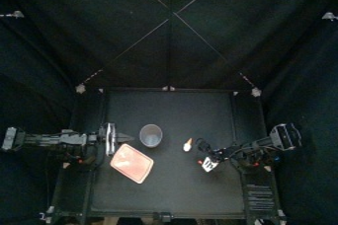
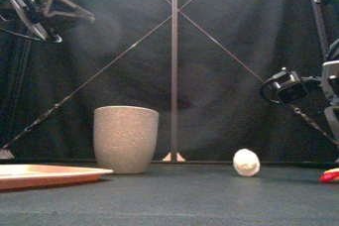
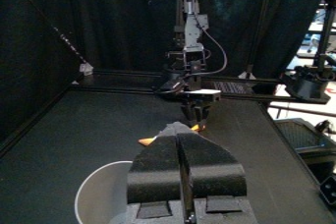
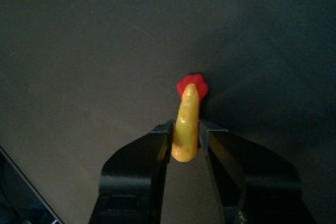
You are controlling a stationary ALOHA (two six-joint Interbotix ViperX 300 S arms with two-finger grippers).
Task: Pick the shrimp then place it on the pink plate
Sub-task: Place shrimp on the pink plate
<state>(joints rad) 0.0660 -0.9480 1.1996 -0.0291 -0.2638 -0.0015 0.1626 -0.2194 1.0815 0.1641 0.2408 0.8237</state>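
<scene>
Yellow with a red tail, the shrimp [image 4: 192, 105] sits between the jaws of the right pincer [image 4: 191, 133]. We read that pincer as clenched on it: both jaws press against the yellow body, and the red tail sticks out ahead of the tips. From above we find the right pincer [image 1: 211, 160] toward the right side of the worktop [image 1: 172, 187], with the red of the shrimp [image 1: 208, 168] showing just under it. In the front view the shrimp [image 2: 331, 174] appears only as a red bit low at the right edge, close to the worktop. We cannot tell whether it touches.

The pink tray [image 1: 133, 162] lies flat at 9 o'clock from the shrimp, well apart from it. The grey cup [image 1: 152, 133] stands upright at 1 o'clock from the tray, near it. A small white toy [image 1: 189, 144] with an orange end lies at 4 o'clock from the cup and at 11 o'clock from the shrimp, apart from both.

The left pincer [image 1: 106, 140] hangs at 9 o'clock from the cup, over the worktop's left side, and the front view shows its arm [image 2: 27, 7] held high. In its own wrist view we see the left pincer [image 3: 184, 140] clenched, jaws pressed flat together, with the cup [image 3: 102, 191] below them.
</scene>
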